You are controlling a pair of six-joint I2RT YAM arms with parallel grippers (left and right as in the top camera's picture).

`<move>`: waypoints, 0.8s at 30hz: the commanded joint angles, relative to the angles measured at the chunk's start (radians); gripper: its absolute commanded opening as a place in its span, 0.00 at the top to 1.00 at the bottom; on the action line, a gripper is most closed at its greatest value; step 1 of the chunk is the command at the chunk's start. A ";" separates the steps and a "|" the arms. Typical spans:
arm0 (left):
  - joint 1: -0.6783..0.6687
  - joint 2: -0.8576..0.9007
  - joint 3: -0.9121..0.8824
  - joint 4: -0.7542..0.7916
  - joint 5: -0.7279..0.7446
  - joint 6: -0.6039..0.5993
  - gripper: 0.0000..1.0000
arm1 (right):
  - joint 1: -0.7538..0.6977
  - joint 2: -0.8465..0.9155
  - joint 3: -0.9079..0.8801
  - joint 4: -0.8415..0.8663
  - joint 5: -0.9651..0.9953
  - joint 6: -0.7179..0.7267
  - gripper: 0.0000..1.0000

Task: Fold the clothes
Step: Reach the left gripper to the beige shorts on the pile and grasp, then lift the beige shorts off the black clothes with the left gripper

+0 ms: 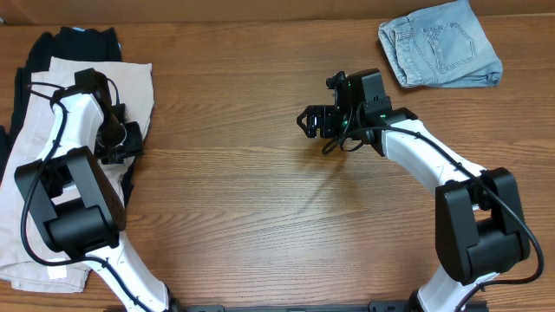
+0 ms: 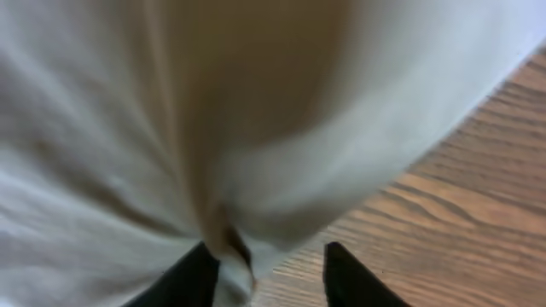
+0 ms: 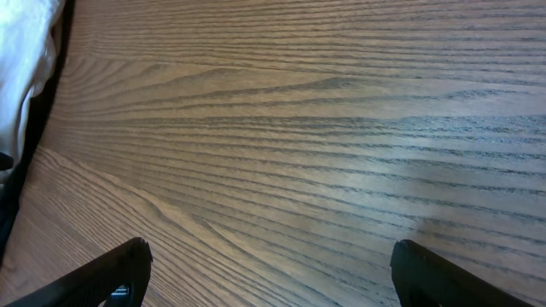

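Left side of desk (image 1: pixel 260 217): beige shorts (image 1: pixel 134 82) spread out flat, running from the far left area down toward the near left edge. They lie partly over a dark garment (image 1: pixel 78 43), which shows past their far edge and again along their right side.

Left arm reaches over the shorts. Left end effector (image 1: pixel 117 140) sits low on the cloth near its right border. Left wrist view: blurred beige cloth fills most of the frame, with bare wood at the right. Folds gather toward a point just beside one finger (image 2: pixel 194 275). The other finger (image 2: pixel 348 277) stands apart from it, with wood showing in the gap. Cannot tell whether the cloth is pinched or only bunched against that finger.

Right arm is out over bare wood at mid-desk, well apart from the shorts. Right end effector (image 1: pixel 310 121) is released, its jaws spread wide over the wood grain, nothing between them. Right wrist view: a strip of pale cloth at the upper left corner.

Far right corner: folded denim shorts (image 1: pixel 440 43), close to the right arm, well apart from the left.
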 commanded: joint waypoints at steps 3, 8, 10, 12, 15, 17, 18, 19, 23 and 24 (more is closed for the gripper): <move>-0.008 0.009 0.068 -0.029 0.015 -0.007 0.96 | 0.000 -0.002 0.002 0.009 0.006 -0.002 0.07; -0.028 0.009 0.238 -0.204 0.061 -0.027 0.96 | 0.000 -0.002 0.002 0.010 0.006 -0.002 0.10; -0.043 0.009 0.294 -0.256 0.082 -0.027 0.96 | 0.000 -0.002 0.002 0.009 0.006 -0.002 0.11; -0.073 0.009 0.340 -0.296 0.103 -0.027 0.96 | 0.000 -0.002 0.002 0.009 0.006 -0.002 0.15; -0.120 0.009 0.355 -0.314 0.135 -0.027 0.96 | 0.000 -0.003 0.002 0.009 0.005 -0.001 0.24; -0.164 0.009 0.355 -0.317 0.154 -0.028 0.96 | -0.003 -0.007 0.010 -0.002 -0.005 0.004 0.28; -0.188 0.009 0.355 -0.317 0.166 -0.027 0.96 | -0.009 -0.012 0.017 -0.014 -0.011 0.014 0.30; -0.213 0.009 0.355 -0.317 0.177 -0.027 0.96 | -0.017 -0.021 0.025 -0.030 -0.014 0.029 0.31; -0.338 0.009 0.355 -0.310 0.173 -0.027 0.96 | -0.063 -0.079 0.052 -0.105 -0.029 0.047 0.30; -0.360 0.009 0.355 -0.305 0.167 -0.027 0.96 | -0.072 -0.092 0.052 -0.116 -0.029 0.047 0.30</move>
